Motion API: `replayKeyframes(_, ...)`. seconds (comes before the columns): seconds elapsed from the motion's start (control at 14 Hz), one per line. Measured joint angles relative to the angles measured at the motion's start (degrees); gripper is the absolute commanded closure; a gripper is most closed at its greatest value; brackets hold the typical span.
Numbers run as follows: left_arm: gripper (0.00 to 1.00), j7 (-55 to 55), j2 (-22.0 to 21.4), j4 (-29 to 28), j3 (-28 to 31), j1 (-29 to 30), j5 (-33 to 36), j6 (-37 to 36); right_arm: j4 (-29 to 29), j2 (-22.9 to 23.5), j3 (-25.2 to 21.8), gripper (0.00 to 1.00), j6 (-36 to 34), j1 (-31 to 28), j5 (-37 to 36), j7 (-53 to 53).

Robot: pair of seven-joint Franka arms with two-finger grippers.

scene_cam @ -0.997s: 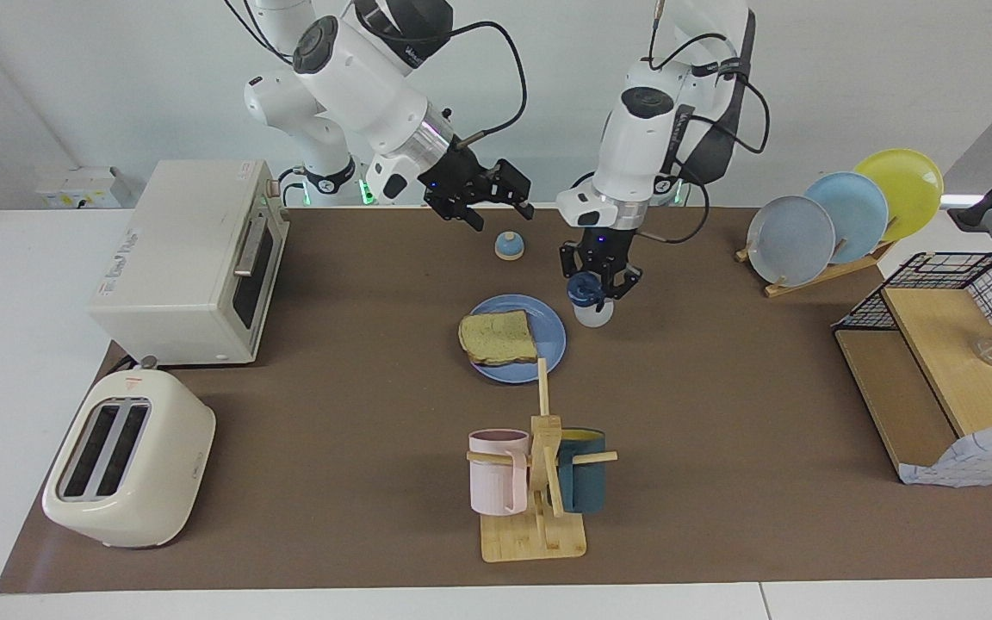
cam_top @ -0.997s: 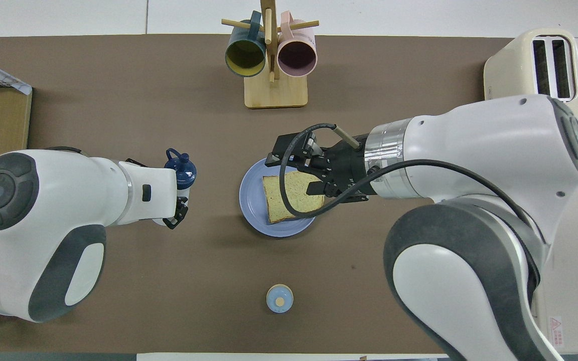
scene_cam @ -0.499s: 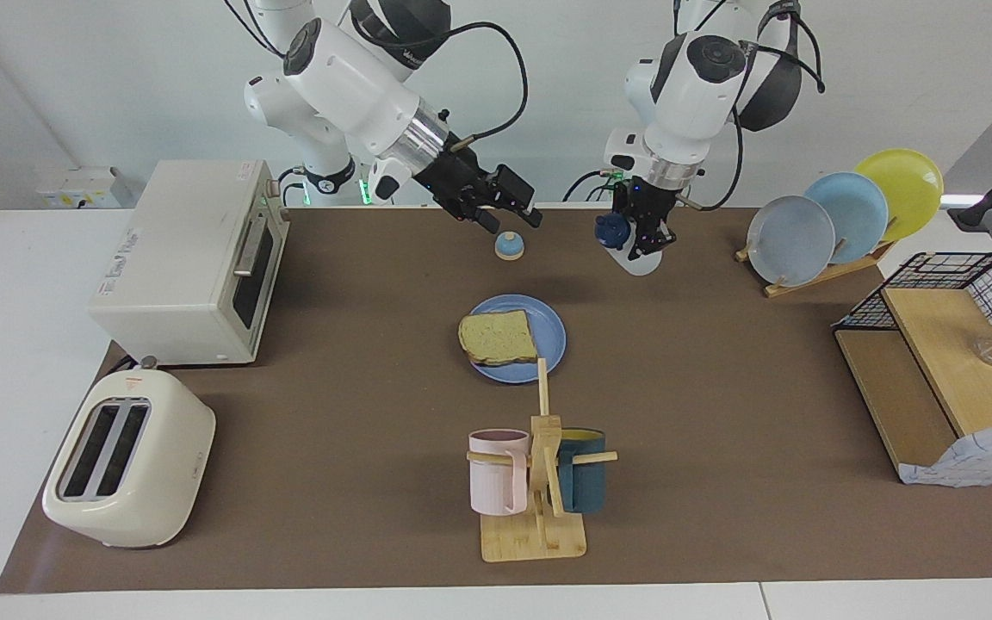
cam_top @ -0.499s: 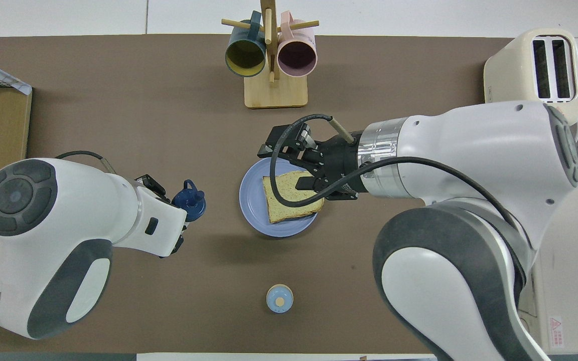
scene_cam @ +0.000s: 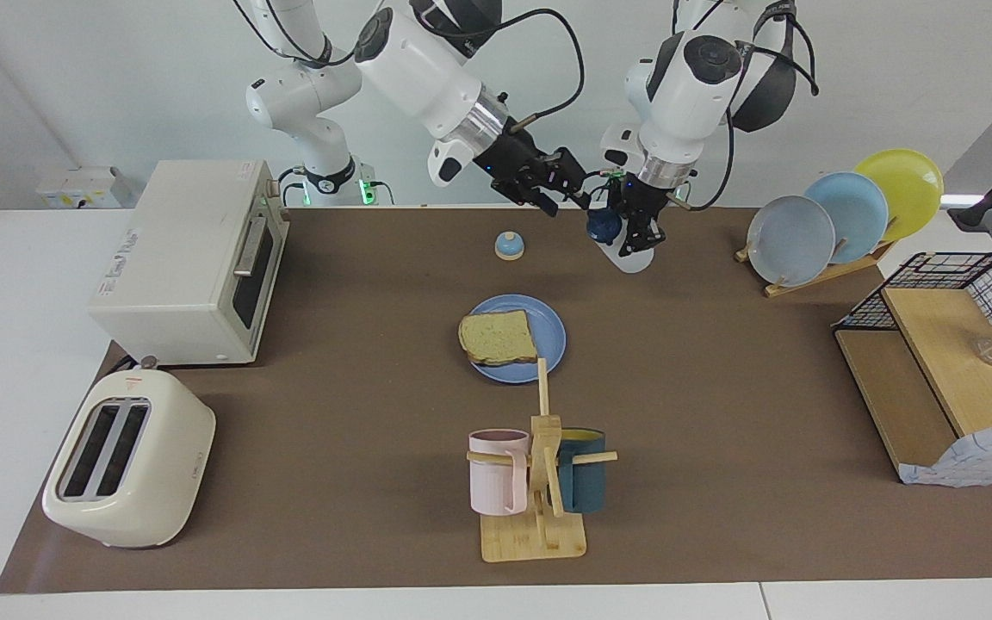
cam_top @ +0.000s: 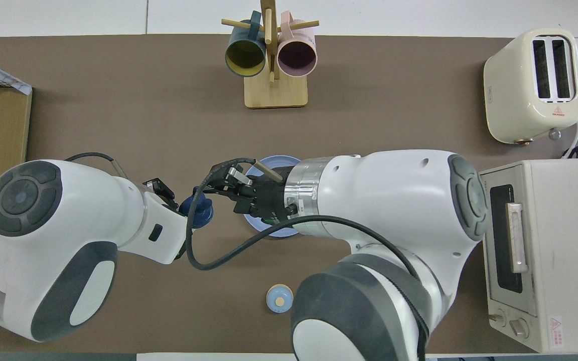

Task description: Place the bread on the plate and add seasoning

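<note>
Navy-capped seasoning bottle [scene_cam: 619, 239] now held aloft, clamped in left gripper [scene_cam: 638, 231]; right gripper [scene_cam: 558, 191] nearing, seemingly half-open; one bread [scene_cam: 498, 337], one plate [scene_cam: 550, 337].

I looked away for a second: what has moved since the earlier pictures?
The left gripper, shut on the seasoning, carried it a little sideways and now holds it tilted in the air. The right gripper swung across from over the plate toward the bottle's cap, its jaws narrowing. The bread stayed on the plate.
</note>
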Motion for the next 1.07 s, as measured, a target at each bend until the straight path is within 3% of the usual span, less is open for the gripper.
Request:
replayKeyframes(0.21,1.00,0.9,0.0,0.0,0.0,-0.3,-0.9,-0.1,-0.1,0.3,-0.1,0.57,0.2,0.0,-0.3,0.0)
replayKeyframes(1.07,1.00,1.0,0.0,0.0,0.1,-0.3,-1.7,-0.1,-0.4,0.5,0.0,0.58,0.2,2.8,-4.9,-0.1)
